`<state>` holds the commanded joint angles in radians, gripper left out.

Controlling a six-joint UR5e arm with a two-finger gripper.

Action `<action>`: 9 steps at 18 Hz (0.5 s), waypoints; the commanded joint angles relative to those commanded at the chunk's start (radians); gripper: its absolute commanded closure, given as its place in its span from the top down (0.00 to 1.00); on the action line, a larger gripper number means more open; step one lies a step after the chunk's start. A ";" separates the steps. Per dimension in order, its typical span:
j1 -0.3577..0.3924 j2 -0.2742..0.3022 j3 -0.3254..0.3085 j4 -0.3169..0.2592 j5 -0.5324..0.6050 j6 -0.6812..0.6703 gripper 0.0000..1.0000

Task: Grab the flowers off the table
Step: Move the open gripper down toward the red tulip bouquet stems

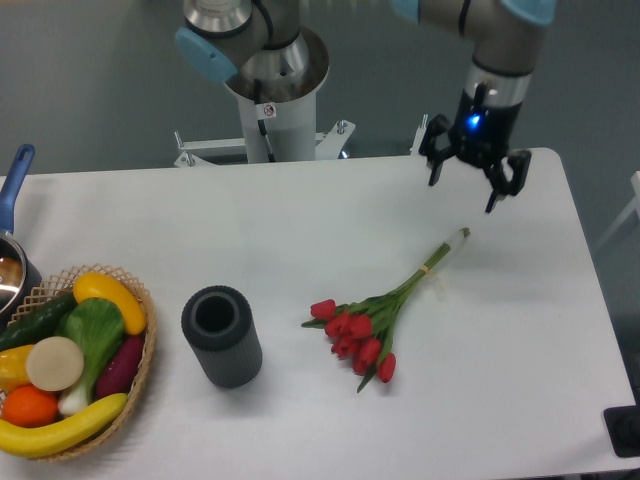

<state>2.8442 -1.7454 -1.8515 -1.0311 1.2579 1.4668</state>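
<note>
The flowers [378, 318], a tied bunch of red tulip buds on green stems, lie on the white table [300, 220] right of centre, pale stem ends pointing up and to the right. My gripper [463, 194] hangs open above the table's back right area, just above and slightly right of the stem ends. Its two black fingers [434, 172] are spread apart and hold nothing.
A dark grey ribbed cylinder vase [221, 336] stands left of the flowers. A wicker basket [143, 360] of fruit and vegetables sits at the front left, with a blue-handled pot [14, 262] behind it. The arm's base [277, 90] stands behind the table.
</note>
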 joint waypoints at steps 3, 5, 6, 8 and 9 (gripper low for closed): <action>-0.055 -0.078 -0.002 0.086 0.046 -0.057 1.00; -0.084 -0.111 0.012 0.092 0.063 -0.062 1.00; -0.083 -0.115 0.012 0.089 0.061 -0.062 1.00; -0.088 -0.126 0.002 0.095 0.066 -0.060 1.00; -0.091 -0.140 0.008 0.097 0.066 -0.062 1.00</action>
<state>2.7535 -1.8851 -1.8439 -0.9342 1.3238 1.4051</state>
